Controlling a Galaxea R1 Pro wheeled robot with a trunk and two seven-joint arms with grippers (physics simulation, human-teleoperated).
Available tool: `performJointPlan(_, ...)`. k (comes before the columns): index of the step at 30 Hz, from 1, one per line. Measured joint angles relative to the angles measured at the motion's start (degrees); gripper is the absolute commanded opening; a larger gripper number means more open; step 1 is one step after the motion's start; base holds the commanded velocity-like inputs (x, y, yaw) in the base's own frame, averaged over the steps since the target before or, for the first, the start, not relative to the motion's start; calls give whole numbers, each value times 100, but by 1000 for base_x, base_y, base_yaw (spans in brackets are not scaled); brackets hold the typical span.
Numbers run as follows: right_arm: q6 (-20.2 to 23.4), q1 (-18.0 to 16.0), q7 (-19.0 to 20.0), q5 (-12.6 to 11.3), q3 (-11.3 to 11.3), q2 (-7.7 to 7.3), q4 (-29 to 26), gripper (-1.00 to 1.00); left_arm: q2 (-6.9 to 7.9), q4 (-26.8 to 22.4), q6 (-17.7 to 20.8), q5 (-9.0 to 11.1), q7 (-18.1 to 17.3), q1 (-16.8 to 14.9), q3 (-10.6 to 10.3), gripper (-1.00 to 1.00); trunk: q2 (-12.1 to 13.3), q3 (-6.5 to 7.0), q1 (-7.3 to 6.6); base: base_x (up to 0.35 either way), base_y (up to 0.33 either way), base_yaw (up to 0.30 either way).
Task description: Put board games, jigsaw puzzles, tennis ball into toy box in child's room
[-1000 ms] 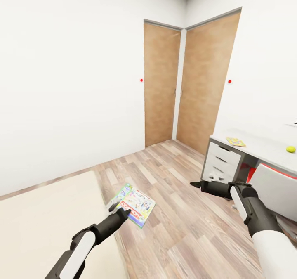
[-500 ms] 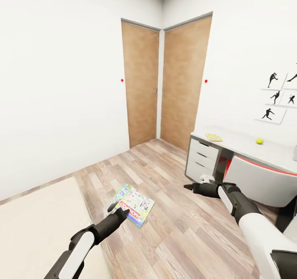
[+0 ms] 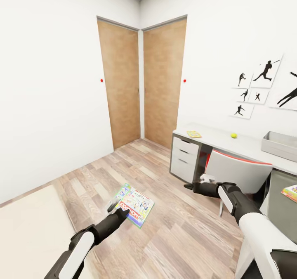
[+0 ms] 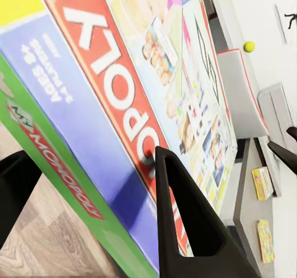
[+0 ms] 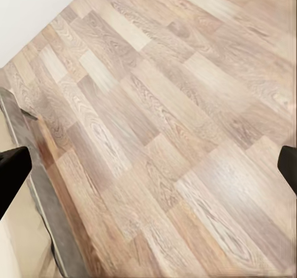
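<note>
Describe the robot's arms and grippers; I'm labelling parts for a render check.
Both arms have glossy white shells on the forearms over black joints and wrists. The left gripper and right gripper are black with slim, tapering, pointed fingers. No cables or markings show.

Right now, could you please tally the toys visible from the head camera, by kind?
board game: 1
puzzle: 1
tennis ball: 1
flat colourful item at the picture's edge, kind unclear: 1
Total: 4

Toy box (image 3: 279,145) right of tennis ball (image 3: 234,135)
</note>
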Motion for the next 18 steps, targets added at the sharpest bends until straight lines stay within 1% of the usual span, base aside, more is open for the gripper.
performJointPlan(7, -23, 1, 0, -2, -3, 0, -4, 100, 4, 0, 4, 4, 3, 0, 2, -100, 0, 0, 0, 0, 0, -276)
performJointPlan(12, -30, 12, -1, -3, -11, 0, -76, 100, 4, 1, 1, 14, -2, 0, 5, -100, 0, 0, 0, 0, 0, -85)
performJointPlan(18, -32, 21, -1, -2, -16, 0, -121, 100, 5, 5, -3, 10, -3, 0, 7, -100, 0, 0, 0, 0, 0, -32)
